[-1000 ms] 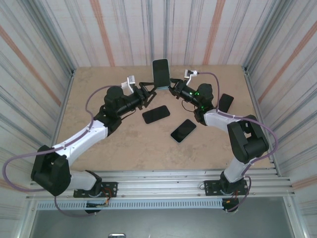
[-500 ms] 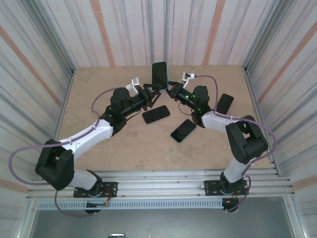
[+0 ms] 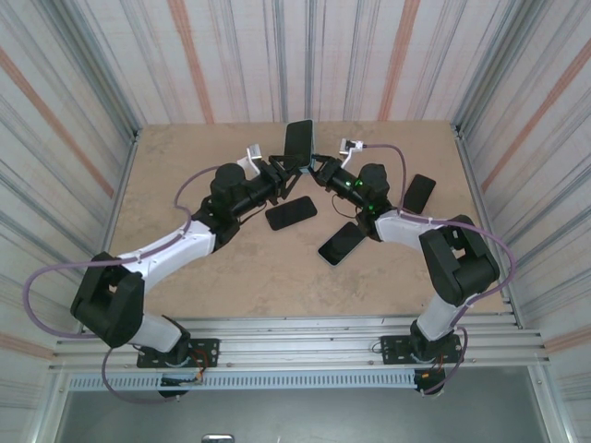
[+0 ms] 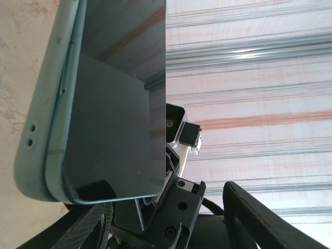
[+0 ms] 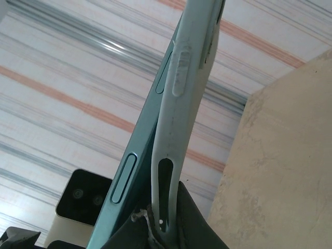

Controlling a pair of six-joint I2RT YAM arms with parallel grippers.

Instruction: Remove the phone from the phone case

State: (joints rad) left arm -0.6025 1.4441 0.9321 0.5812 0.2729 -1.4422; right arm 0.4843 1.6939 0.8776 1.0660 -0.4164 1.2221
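A dark-screened phone (image 3: 297,140) stands upright above the back of the table, held between the two arms. In the left wrist view the phone (image 4: 119,104) sits in a pale green phone case (image 4: 44,129). My right gripper (image 3: 317,168) is shut on the case's lower edge. From its wrist, the case rim (image 5: 179,104) stands slightly peeled off the phone's teal side (image 5: 140,150) above the right gripper (image 5: 161,228). My left gripper (image 3: 284,169) reaches in from the left. Its jaws stand apart around the phone's lower end, and the right-hand finger (image 4: 254,218) is clear of the phone.
Three other dark phones lie flat on the tan table: one (image 3: 291,211) just under the grippers, one (image 3: 342,243) nearer the middle, one (image 3: 420,192) at the right. Striped walls (image 3: 83,120) close in the table on three sides.
The left arm has pushed forward to the phone and its jaws have narrowed. The phone and the right gripper have shifted slightly left and lower.
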